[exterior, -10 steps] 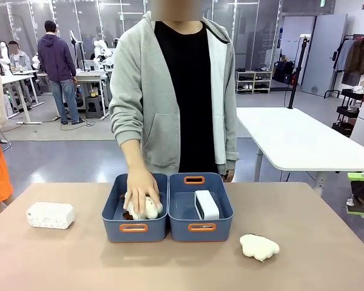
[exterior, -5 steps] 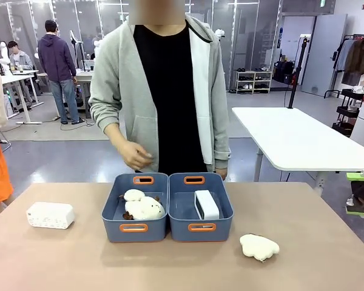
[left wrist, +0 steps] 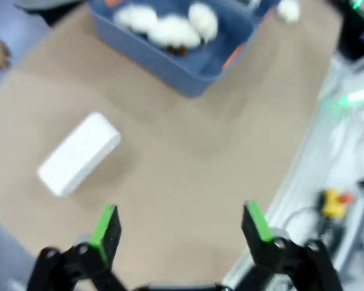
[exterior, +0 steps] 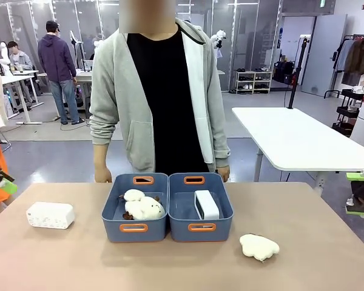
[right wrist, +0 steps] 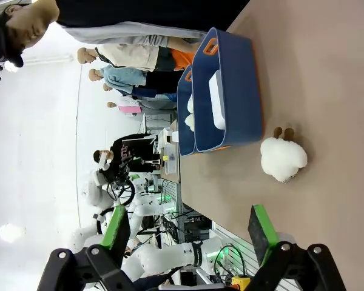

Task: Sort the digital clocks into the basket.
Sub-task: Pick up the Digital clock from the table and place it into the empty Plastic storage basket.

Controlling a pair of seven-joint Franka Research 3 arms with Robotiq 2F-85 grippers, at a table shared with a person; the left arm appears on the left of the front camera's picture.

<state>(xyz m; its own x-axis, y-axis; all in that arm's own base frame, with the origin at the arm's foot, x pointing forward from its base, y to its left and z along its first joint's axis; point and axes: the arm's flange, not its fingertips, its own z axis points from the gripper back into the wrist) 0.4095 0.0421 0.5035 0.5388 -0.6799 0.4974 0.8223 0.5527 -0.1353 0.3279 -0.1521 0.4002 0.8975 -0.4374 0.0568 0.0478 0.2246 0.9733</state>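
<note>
Hand [exterior: 101, 174] pulled back off plush [exterior: 142, 207] in bin [exterior: 133, 228], now at person's side; left gripper [left wrist: 181, 215] & right gripper [right wrist: 188, 224] spread, empty

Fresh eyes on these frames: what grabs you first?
Two blue rectangular plastic bins with orange handle slots sit side by side mid-table: the left bin holds fluffy cream plush toys, the right bin a white rounded plastic digital clock. A second white clock lies on the table at the robot's left, another plush toy at front right. A person in a grey hoodie stands behind the bins.
</note>
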